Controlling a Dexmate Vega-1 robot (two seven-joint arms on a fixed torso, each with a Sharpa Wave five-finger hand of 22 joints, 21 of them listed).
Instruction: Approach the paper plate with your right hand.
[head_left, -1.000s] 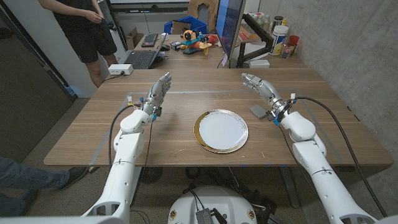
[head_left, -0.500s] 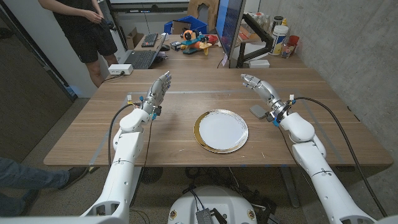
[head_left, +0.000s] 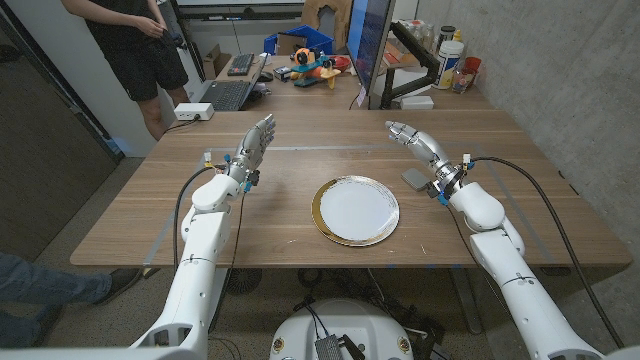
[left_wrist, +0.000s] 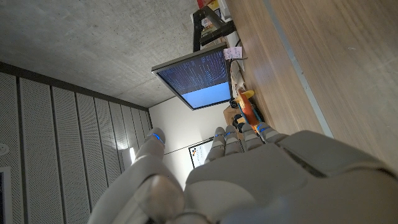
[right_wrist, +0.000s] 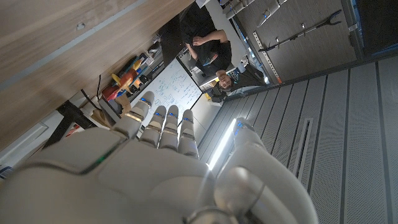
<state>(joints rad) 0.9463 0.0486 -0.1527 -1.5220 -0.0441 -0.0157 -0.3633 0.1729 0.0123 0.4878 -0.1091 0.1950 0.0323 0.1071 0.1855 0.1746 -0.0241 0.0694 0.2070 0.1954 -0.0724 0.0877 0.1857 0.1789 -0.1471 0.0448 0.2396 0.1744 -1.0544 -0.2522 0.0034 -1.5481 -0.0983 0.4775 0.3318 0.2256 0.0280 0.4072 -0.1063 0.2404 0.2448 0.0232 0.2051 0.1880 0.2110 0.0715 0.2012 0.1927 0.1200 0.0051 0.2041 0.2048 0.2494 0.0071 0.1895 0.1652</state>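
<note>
Head view, from above the wooden bench (head_left: 130, 215): your right hand (head_left: 412, 138) hangs over the far right part of the bench with its fingers (head_left: 394, 127) stretched out and close together, gripping nothing. The paper plate (head_left: 356, 210), white with a gold rim, lies near the middle of the bench, nearer to you than that hand and to its left, well apart from it. A small grey pad (head_left: 415, 179) lies on the bench just beside your right wrist, between the plate and the forearm.

Your left hand (head_left: 256, 143) stands raised over the far left part of the bench, fingers (head_left: 263, 127) straight, close together and pointing away from you, nothing in them. It is well apart from the plate.

Beyond the bench a second desk carries a laptop (head_left: 227, 94), a dark monitor (head_left: 370, 45) on an arm and a heap of colourful toys (head_left: 318, 66). A person in dark clothes (head_left: 130, 40) stands at the far left, and another person's leg (head_left: 55, 285) shows at the near left edge.

Right wrist view: the palm side of your right hand (right_wrist: 149, 171) with its fingers (right_wrist: 163, 121) extended, the bench's wood beyond them. Left wrist view: the palm side of your left hand (left_wrist: 249, 180), fingers (left_wrist: 239, 134) straight along the bench, the monitor (left_wrist: 196, 78) beyond them.
</note>
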